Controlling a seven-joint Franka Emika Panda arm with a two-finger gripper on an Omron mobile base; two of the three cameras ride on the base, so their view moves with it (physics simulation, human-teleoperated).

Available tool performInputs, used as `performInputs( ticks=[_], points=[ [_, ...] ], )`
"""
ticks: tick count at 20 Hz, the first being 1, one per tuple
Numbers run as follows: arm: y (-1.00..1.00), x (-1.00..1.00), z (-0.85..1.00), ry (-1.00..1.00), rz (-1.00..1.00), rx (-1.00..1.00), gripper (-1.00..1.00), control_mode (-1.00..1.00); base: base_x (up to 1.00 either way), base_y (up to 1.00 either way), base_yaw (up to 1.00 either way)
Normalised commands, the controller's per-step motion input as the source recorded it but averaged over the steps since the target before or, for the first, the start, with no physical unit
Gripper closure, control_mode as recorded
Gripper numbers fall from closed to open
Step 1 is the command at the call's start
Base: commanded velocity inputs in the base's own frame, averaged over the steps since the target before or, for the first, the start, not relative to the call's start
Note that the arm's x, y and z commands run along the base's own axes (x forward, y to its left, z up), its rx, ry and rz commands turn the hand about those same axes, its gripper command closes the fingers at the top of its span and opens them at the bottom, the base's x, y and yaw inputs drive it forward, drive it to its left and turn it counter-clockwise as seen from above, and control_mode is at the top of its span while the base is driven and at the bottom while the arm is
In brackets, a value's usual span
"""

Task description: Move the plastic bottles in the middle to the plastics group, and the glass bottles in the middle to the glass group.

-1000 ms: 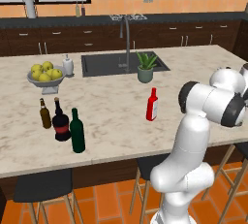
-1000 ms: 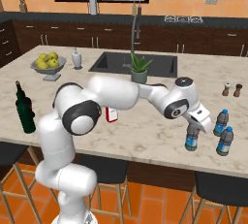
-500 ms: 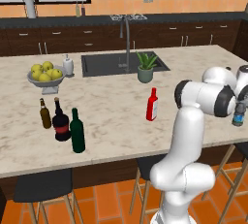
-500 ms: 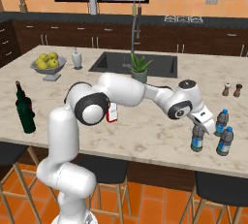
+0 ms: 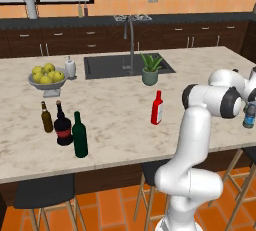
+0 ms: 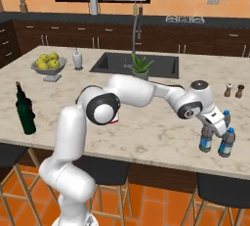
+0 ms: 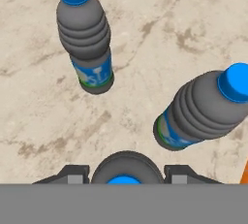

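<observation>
Gripper (image 6: 209, 131) clasps small clear blue-capped water bottle (image 6: 205, 139) beside plastics group (image 6: 226, 142); set-down and release seem next

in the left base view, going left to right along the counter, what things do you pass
fruit bowl → amber bottle → black bottle → green wine bottle → potted plant → red bottle → water bottle at the gripper
</observation>
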Motion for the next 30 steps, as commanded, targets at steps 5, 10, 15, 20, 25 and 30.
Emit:
performInputs(
  ticks=[5,10,15,20,25,30],
  points=[
    [-0.12,0.05,-0.14,0.00,0.00,0.00,1.00,-1.00,0.00,0.00,0.00],
    [0.00,0.00,-0.26,0.00,0.00,0.01,1.00,-1.00,0.00,0.00,0.00],
    [0.00,0.00,-0.19,0.00,0.00,0.00,1.00,-1.00,0.00,0.00,0.00],
    [0.00,0.00,0.00,0.00,0.00,0.00,-1.00,-1.00,0.00,0.00,0.00],
    [0.00,0.00,0.00,0.00,0.00,0.00,-1.00,-1.00,0.00,0.00,0.00],
    [0.24,-0.10,0.03,-0.04,0.00,0.00,-1.00,-1.00,0.00,0.00,0.00]
  ],
)
